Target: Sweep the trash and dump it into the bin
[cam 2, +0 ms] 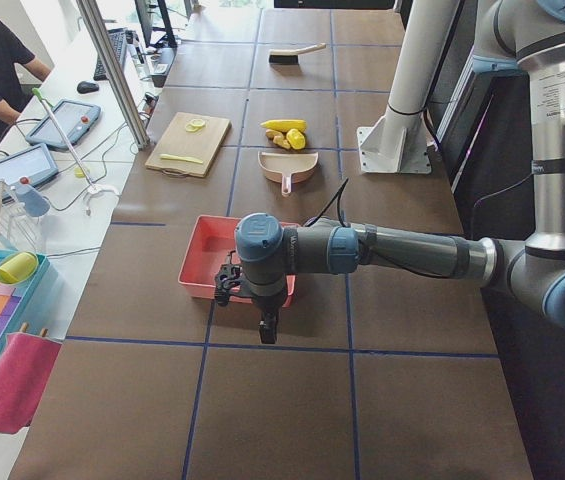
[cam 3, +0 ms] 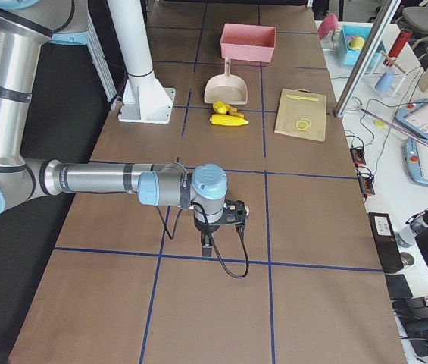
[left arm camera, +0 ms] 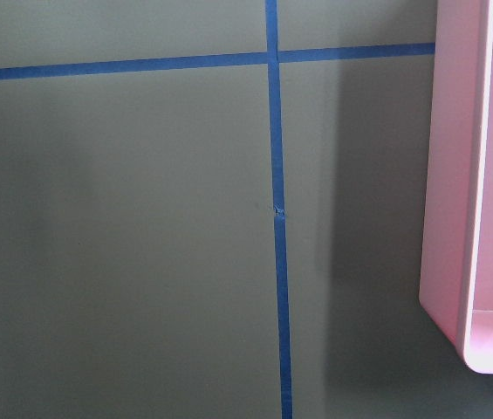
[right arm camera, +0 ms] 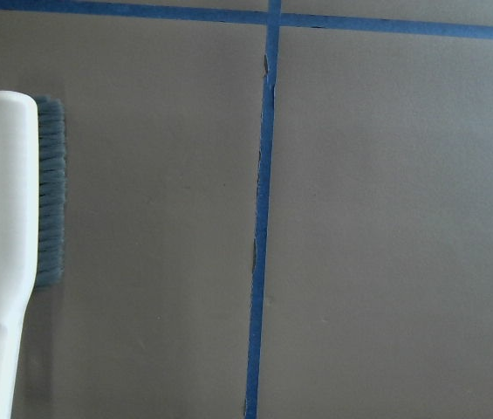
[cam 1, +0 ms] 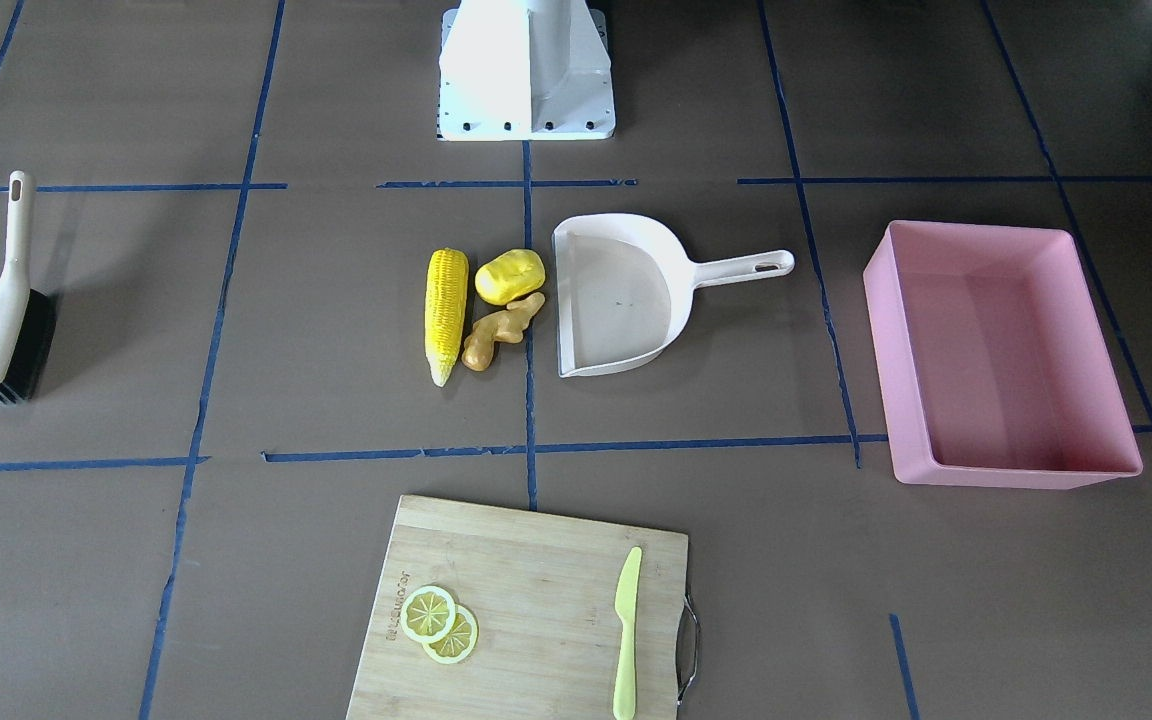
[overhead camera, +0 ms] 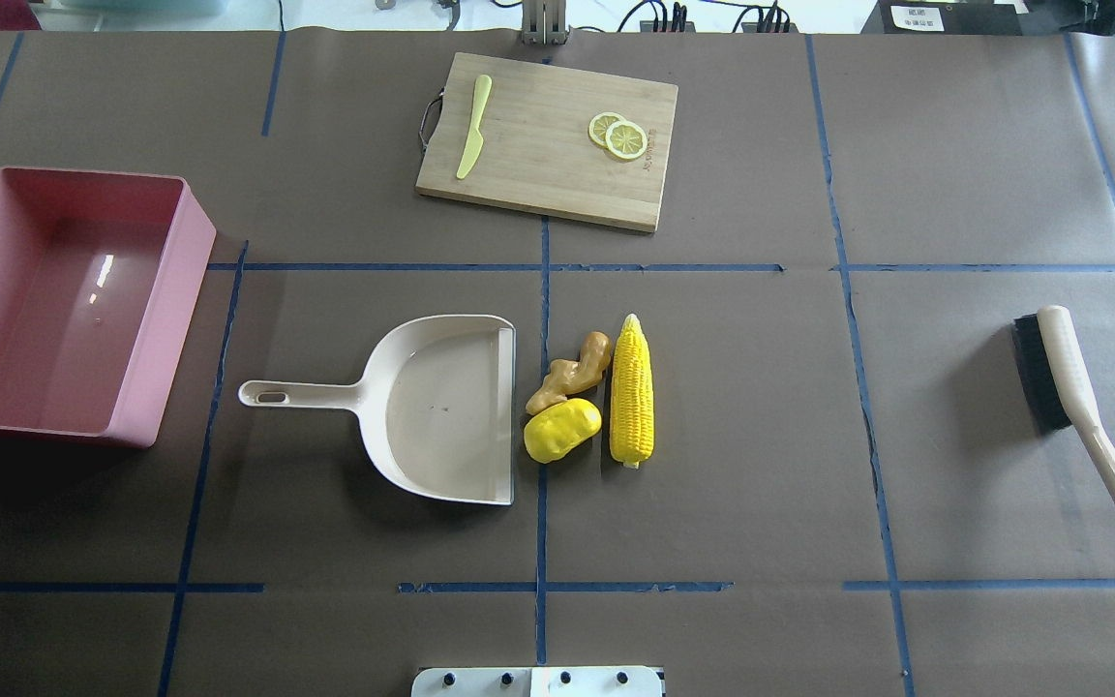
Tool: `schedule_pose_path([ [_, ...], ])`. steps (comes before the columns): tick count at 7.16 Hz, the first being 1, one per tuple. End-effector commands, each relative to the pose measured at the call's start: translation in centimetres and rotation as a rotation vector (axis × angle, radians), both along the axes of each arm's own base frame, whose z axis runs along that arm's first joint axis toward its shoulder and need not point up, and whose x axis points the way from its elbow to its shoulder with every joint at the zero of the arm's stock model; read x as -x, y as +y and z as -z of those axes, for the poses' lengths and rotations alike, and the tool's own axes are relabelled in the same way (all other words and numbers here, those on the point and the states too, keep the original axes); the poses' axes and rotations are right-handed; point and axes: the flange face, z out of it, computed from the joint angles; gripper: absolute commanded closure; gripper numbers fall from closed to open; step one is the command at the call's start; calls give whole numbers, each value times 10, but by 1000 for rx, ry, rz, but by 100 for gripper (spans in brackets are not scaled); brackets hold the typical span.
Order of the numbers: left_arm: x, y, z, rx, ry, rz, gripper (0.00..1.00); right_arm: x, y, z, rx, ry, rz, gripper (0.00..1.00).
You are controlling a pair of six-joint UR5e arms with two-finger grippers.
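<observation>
The corn cob point(overhead camera: 632, 389), yellow lump point(overhead camera: 561, 430) and ginger root point(overhead camera: 569, 372) lie bunched at mid-table, just beside the cream dustpan's point(overhead camera: 441, 407) open mouth. The pink bin point(overhead camera: 163, 319) stands apart beyond its handle. The left gripper point(cam 2: 267, 333) hangs near the bin and the right gripper point(cam 3: 208, 246) near the brush point(overhead camera: 1070, 397). I cannot tell whether either is spread or closed.

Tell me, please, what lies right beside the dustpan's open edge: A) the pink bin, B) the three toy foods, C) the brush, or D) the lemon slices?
B: the corn cob, yellow lump and ginger root lie on the table just outside the open edge of the dustpan.
</observation>
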Motion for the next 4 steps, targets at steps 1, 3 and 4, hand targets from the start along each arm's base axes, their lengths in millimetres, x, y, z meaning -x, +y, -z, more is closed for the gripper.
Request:
schedule_pose_path([
  [1, 0, -2, 4, -37, 5, -1, 0, 3, -1, 0, -1, -25, 5, 0],
  [3, -16, -7, 19, -155, 37, -39, 0, 15, -4, 10, -64, -71, 26, 0],
  [4, -31, -11, 33, -233, 99, -73, 0, 19, -5, 17, -89, -111, 26, 0],
])
